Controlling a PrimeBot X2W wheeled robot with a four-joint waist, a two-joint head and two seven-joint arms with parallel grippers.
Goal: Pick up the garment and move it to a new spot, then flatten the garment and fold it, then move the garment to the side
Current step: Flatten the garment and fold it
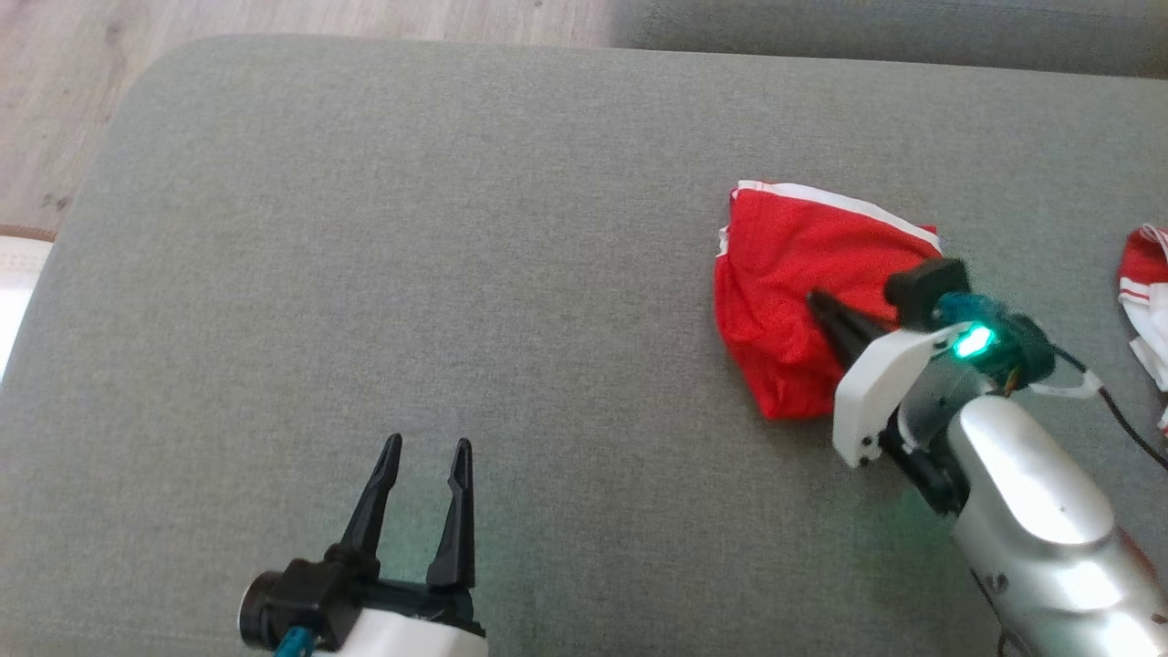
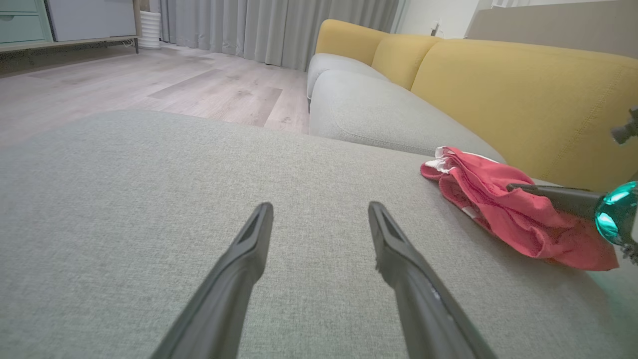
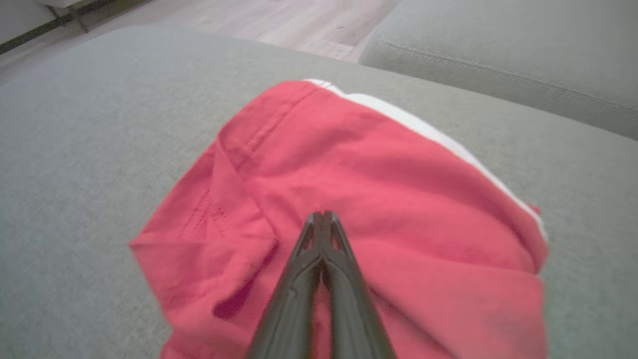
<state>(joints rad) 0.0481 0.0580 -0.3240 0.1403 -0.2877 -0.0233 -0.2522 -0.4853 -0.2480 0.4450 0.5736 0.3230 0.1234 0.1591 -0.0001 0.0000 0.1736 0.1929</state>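
The garment (image 1: pixel 785 265) is a red piece with a white band, lying bunched on the grey cushion (image 1: pixel 456 228) at the right. My right gripper (image 1: pixel 815 298) reaches over it from the lower right, fingers pressed together with their tips above the cloth (image 3: pixel 323 215). The right wrist view shows the red garment (image 3: pixel 379 164) creased and lying beneath the shut fingers. In the left wrist view the garment (image 2: pixel 478 184) lies heaped at the right under the right gripper (image 2: pixel 511 187). My left gripper (image 1: pixel 427 447) stands open above the cushion, well left of the garment, with nothing between its fingers (image 2: pixel 320 207).
Another red and white piece of clothing (image 1: pixel 1148 292) lies at the cushion's right edge. A sofa with yellow back cushions (image 2: pixel 523 89) stands beyond the garment. Wooden floor (image 1: pixel 55 100) shows past the cushion's far left edge.
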